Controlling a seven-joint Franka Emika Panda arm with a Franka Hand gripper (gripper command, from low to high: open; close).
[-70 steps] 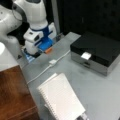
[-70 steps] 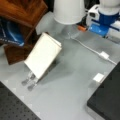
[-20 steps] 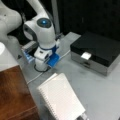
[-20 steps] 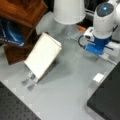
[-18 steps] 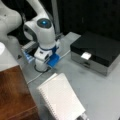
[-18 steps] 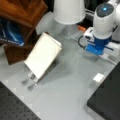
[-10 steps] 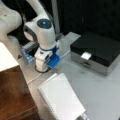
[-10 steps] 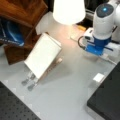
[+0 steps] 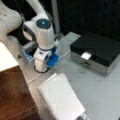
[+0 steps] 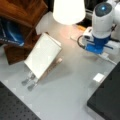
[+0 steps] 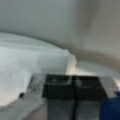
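Going L to R in a front view: a brown wooden top (image 9: 12, 95), matte with a squared edge, is seen at the L. Behind the arm sits a grey-blue tray (image 9: 27, 51), prob. plastic. Next comes the gripper (image 9: 41, 68), pointed straight down at the grey table (image 9: 100, 95), its tips at or just above the surface. Around its foot a dark ring (image 9: 37, 70) is made out. It is a thin loop of black cable on the robot's own hand. A white cable (image 9: 33, 78) is laid past the same spot.

In the wrist view the gripper (image 11: 74, 87) is seen fully closed, the black pads (image 11: 58, 90) pressed together w/ only a thin seam between them and nothing held.

The ring is judged light, thin and clear of the table, hence not a thing to pick.

Further R, a white spiral notebook (image 9: 60, 100) is propped at a tilt, paper-faced w/ wire binding. At far R a black box (image 9: 100, 47) on a silver base is seen, hard-edged and smooth, w/ a small white tag (image 9: 85, 55) at its front edge.
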